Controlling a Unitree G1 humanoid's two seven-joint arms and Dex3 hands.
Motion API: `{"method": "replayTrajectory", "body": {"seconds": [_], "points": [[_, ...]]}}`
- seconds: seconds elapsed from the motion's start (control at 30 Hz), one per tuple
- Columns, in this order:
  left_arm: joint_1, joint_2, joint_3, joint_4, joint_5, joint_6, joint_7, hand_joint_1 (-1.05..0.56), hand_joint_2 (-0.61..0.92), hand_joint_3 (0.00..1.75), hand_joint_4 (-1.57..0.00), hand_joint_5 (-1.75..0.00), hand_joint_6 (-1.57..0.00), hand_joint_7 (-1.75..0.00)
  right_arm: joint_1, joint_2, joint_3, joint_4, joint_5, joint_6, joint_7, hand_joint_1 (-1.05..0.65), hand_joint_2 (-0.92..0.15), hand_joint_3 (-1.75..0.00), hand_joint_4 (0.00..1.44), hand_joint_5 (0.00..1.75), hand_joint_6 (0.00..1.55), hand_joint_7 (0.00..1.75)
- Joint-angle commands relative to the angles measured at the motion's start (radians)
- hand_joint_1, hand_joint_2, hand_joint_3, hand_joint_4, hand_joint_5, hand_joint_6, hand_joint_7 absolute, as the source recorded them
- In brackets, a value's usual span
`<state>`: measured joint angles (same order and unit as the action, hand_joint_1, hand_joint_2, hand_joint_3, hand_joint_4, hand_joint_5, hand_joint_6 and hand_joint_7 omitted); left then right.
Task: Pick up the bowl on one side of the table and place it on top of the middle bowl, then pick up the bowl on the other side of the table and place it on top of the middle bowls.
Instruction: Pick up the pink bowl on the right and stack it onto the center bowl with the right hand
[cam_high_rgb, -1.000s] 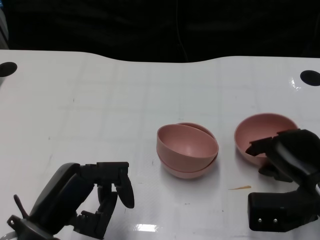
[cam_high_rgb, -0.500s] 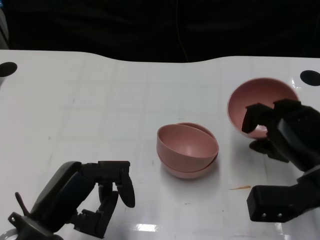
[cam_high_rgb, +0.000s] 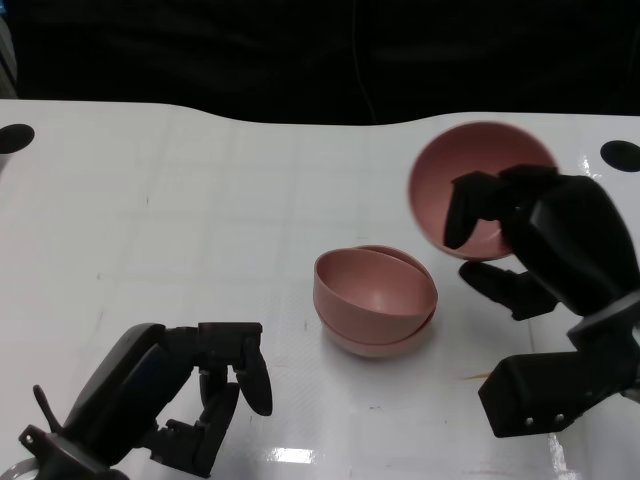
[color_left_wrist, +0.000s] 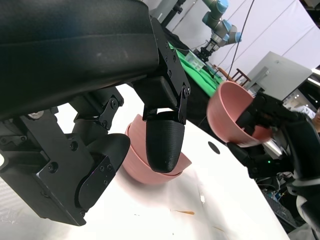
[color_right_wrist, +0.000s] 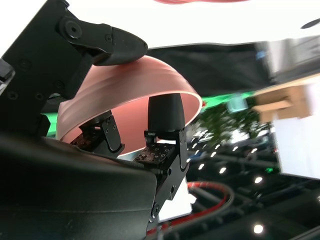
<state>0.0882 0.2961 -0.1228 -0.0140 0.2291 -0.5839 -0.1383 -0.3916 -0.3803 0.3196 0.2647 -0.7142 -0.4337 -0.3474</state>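
Note:
Two pink bowls sit nested as a stack (cam_high_rgb: 374, 300) at the table's middle, the upper one tilted; the left wrist view shows the stack (color_left_wrist: 150, 167) behind my fingers. My right hand (cam_high_rgb: 530, 245) grips a third pink bowl (cam_high_rgb: 470, 185) by its rim, lifted off the table and tipped with its opening facing up and to the front, to the upper right of the stack. This held bowl (color_left_wrist: 231, 115) hangs in the air in the left wrist view, and its rim fills the right wrist view (color_right_wrist: 125, 105). My left hand (cam_high_rgb: 190, 395) rests low at the front left, fingers curled in, holding nothing.
A small yellowish sliver (cam_high_rgb: 478, 376) lies on the white table (cam_high_rgb: 200, 220) right of the stack. Round black holes (cam_high_rgb: 14, 138) mark the far corners. Darkness lies beyond the table's far edge.
My right hand has lifted the right-side bowl off the table and carried it up and leftward, tipping it. The left hand and the stack have not moved.

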Motion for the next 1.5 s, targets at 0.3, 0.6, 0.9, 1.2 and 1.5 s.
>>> {"method": "replayTrajectory", "body": {"seconds": [0.3, 0.6, 0.9, 1.2, 1.5], "points": [[-0.006, 0.005, 0.002, 0.026, 0.024, -0.023, 0.003, 0.04, 0.14, 1.66, -0.93, -1.66, -0.87, -1.45, -0.084, 0.061, 0.014, 0.063, 0.179, -0.061, 0.277, -0.07, -0.22, -1.46, 0.98, 1.75, 0.85, 1.52], [-0.004, 0.003, 0.002, 0.027, 0.031, -0.029, 0.005, 0.03, 0.15, 1.66, -0.93, -1.66, -0.87, -1.44, -0.127, 0.115, 0.027, 0.184, 0.244, -0.121, 0.379, -0.11, -0.32, -1.23, 0.98, 1.75, 0.80, 1.62], [-0.004, 0.001, 0.002, 0.031, 0.040, -0.033, 0.008, 0.01, 0.15, 1.67, -0.93, -1.66, -0.87, -1.44, -0.119, 0.140, 0.029, 0.211, 0.282, -0.076, 0.484, -0.20, -0.37, -1.05, 0.57, 1.06, 0.64, 0.48], [-0.004, 0.005, 0.008, 0.040, 0.048, -0.039, 0.009, 0.02, 0.15, 1.66, -0.92, -1.66, -0.87, -1.45, -0.107, 0.104, 0.036, 0.209, 0.208, -0.127, 0.446, -0.41, -0.89, -0.16, 0.31, 0.73, 0.54, 0.16], [-0.002, 0.008, 0.011, 0.050, 0.045, -0.054, 0.008, 0.01, 0.16, 1.65, -0.92, -1.64, -0.86, -1.45, -0.058, 0.058, 0.024, 0.119, 0.144, -0.112, 0.428, -0.50, -0.92, -0.13, 0.18, 0.67, 0.46, 0.11]]}}
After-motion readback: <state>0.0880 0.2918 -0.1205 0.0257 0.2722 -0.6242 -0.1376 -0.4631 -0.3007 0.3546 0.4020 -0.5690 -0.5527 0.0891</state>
